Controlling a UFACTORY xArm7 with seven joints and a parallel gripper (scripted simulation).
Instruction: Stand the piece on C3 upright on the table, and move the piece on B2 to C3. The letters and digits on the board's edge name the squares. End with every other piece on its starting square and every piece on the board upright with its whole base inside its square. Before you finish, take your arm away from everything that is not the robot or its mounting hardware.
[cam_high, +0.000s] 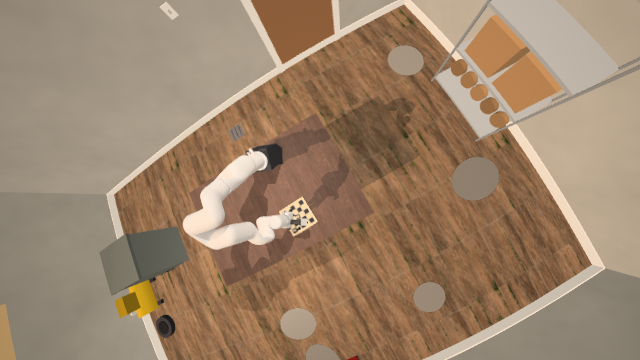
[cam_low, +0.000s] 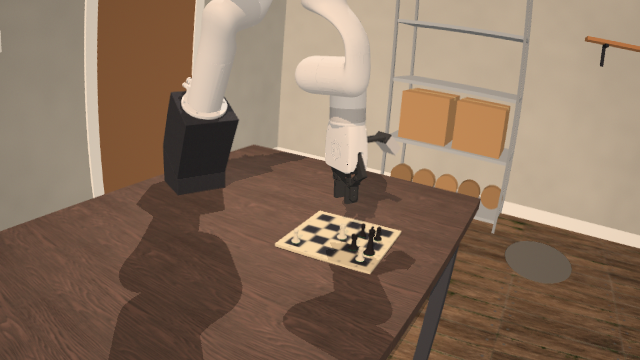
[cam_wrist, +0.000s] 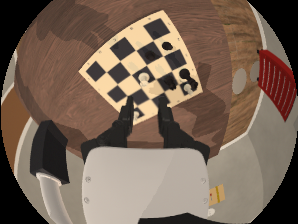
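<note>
Overhead, the arm's jaws (cam_low: 350, 192) hang above the far edge of the chessboard (cam_low: 305, 246) on the table (cam_low: 100, 260), drawn partly together with a narrow gap between the fingers and nothing between them. Black and white pieces (cam_low: 369, 245) cluster on the board's right half, with one white piece (cam_low: 296, 237) apart at its left; which squares are C3 and B2 cannot be told.

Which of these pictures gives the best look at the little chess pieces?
The exterior view: the chess pieces stand side-on, black and white ones told apart on the chessboard. The wrist view shows them from above, small and blurry. The top view shows only specks.
</note>
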